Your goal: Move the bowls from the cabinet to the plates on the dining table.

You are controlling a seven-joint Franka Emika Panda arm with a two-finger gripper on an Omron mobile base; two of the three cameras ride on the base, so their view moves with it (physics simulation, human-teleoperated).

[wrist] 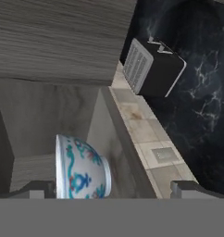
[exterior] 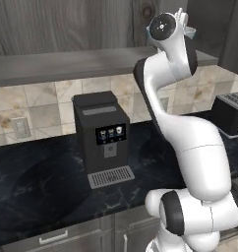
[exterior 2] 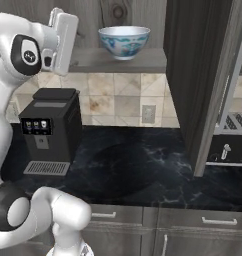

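Drawer fronts (exterior 2: 118, 215) with bar handles run along the bottom of the right base view, under a black marble worktop (exterior 2: 133, 170). From the base the white arm (exterior: 190, 147) climbs steeply, elbow bent back over the worktop, and its wrist reaches up to shelf height with the hand turned in toward the open cabinet (exterior 2: 203, 75). In the hand view the fingers (wrist: 115, 189) stand spread wide, one tip at each side of the bottom edge, gripping nothing. Between them, nearer the left tip, is the white bowl (exterior 2: 124, 41) with blue pattern. It sits upright on the cabinet's bottom shelf (exterior 2: 118, 60), mouth facing up, its axis vertical; the rolled hand view shows it sideways, rim to the left. Whether a fingertip touches it cannot be told. Below on the worktop stands a dark coffee machine (exterior 2: 49, 131) against the tiled wall (exterior 2: 118, 105). A toaster (exterior: 230, 114) sits farther along.
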